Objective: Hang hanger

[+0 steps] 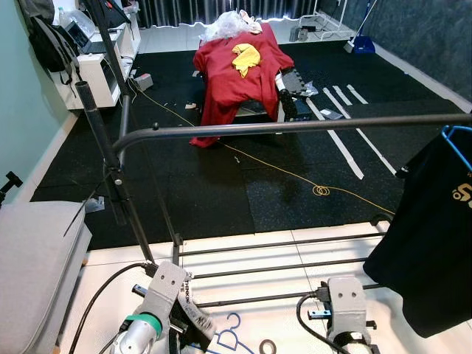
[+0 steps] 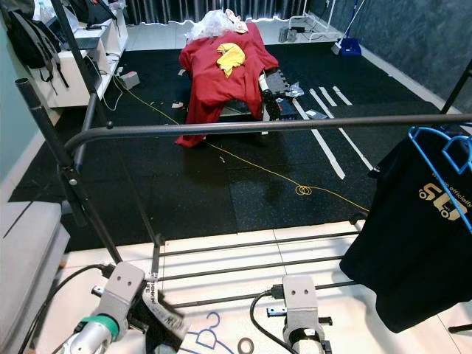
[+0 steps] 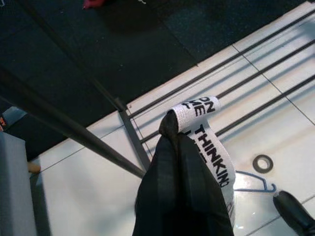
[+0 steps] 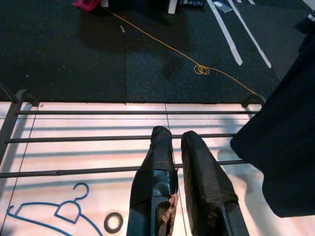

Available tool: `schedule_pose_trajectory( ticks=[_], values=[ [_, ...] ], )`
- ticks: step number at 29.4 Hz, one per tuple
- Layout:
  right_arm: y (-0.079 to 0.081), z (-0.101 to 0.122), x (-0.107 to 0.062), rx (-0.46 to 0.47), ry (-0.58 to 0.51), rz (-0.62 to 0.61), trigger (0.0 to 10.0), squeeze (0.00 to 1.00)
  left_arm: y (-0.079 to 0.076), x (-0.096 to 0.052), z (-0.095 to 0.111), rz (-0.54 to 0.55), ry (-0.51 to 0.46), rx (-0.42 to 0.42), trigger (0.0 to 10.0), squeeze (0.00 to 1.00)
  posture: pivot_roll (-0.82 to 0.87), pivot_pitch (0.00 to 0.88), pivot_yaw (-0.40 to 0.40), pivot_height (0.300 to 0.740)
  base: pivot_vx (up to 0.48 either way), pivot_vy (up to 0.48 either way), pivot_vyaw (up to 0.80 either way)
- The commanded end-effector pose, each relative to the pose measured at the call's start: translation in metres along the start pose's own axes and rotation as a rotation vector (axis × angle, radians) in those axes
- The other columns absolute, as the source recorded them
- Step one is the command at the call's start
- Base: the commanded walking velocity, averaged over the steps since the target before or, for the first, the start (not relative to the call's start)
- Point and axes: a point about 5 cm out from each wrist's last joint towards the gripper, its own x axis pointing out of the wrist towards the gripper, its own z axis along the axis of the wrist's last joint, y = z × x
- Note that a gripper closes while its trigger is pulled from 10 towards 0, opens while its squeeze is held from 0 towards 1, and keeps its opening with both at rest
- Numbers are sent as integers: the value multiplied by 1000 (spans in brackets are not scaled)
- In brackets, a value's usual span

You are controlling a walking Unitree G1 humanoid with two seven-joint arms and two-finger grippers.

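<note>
A black shirt point(image 2: 417, 236) hangs from the rail point(image 2: 265, 125) on a blue hanger point(image 2: 442, 173). Another blue hanger point(image 2: 206, 333) lies on the floor.
</note>
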Motion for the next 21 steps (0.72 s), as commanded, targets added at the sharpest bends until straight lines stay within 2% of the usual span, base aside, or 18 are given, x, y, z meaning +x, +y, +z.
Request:
schedule_pose_trajectory(
  ticks=[1, 13, 21],
  values=[
    [-2, -8, -4, 8, 30, -17, 10000, 0, -3, -3, -7, -13, 19, 7, 10000, 0, -259, 110, 85, 740, 0, 0, 0],
    [3, 0, 0, 3, -9, 14, 10000, 0, 0, 1, -4, 0, 10, 1, 10000, 0, -262, 101, 88, 740, 0, 0, 0],
    [-2, 1, -1, 6, -7, -9, 10000, 0, -3, 2, -4, -11, 5, 0, 10000, 0, -259, 110, 87, 740, 0, 0, 0]
  ],
)
